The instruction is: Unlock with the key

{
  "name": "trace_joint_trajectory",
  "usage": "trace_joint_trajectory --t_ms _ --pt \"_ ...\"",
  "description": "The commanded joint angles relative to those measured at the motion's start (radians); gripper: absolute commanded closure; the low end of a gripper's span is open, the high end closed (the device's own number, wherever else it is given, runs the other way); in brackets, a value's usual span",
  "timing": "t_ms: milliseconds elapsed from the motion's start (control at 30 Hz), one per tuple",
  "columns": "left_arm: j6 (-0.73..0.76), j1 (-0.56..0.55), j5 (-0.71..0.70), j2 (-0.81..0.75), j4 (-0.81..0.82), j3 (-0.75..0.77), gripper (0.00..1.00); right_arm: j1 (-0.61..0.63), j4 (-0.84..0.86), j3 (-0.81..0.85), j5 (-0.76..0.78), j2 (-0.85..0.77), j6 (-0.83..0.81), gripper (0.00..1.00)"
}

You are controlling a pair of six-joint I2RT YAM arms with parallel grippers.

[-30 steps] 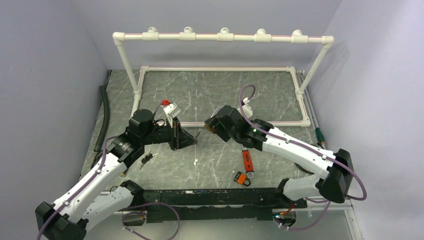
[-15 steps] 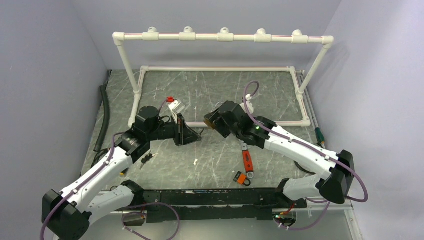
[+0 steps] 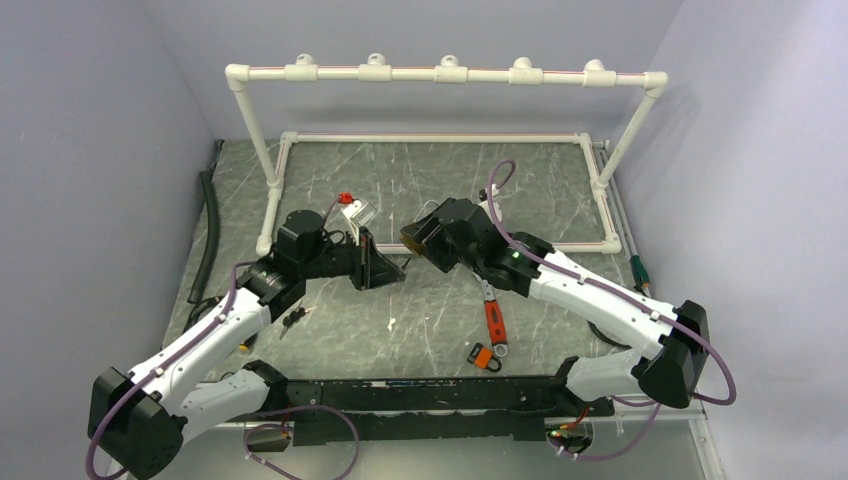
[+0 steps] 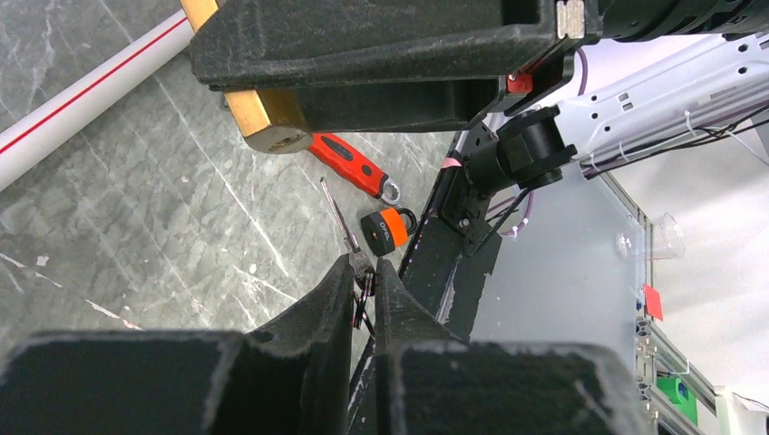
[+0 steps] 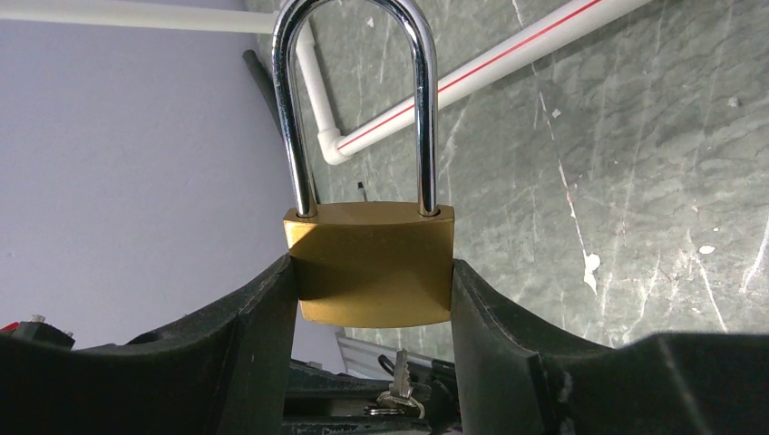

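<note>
Facing each other just on the near side of the white pipe frame point(image 3: 450, 74), two arms reach in over the grey marbled desk point(image 3: 430, 180). One frame stands there, its base rails marking a rectangle at the desk's far half. The widest open stretch of desk lies inside those rails. Walls close in beyond the frame's left, right and back. One black hose point(image 3: 211, 235) lies outside the frame's left post.

Two padlocks show. The brass padlock point(image 5: 374, 290) is clamped by its body between the fingers of the right end effector point(image 3: 418, 240), shackle closed, just in front of the frame's near rail. The smaller orange padlock point(image 3: 483, 355) lies on the desk well nearer than that rail, beside one red-handled tool point(image 3: 494, 322).

The left end effector point(image 4: 364, 269) is pinched almost fully together on one key point(image 4: 337, 217) – gripped at its head. The blade points toward the brass padlock's underside, close but not touching.
</note>
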Motion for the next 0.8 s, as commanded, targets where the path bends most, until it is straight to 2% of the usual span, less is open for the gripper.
trace_joint_trajectory --t_ms 0,333,767 --pt "0.01 -0.004 0.001 0.006 0.053 0.027 1.0 -0.001 0.113 0.037 -0.008 -0.034 -0.016 1.0" --pt "0.04 -0.004 -0.052 -0.014 0.009 0.039 1.0 -0.001 0.103 0.026 0.008 -0.036 -0.042 1.0" --pt "0.038 -0.003 -0.049 0.017 0.038 0.059 1.0 0.002 0.102 0.013 0.007 -0.032 -0.06 1.0"
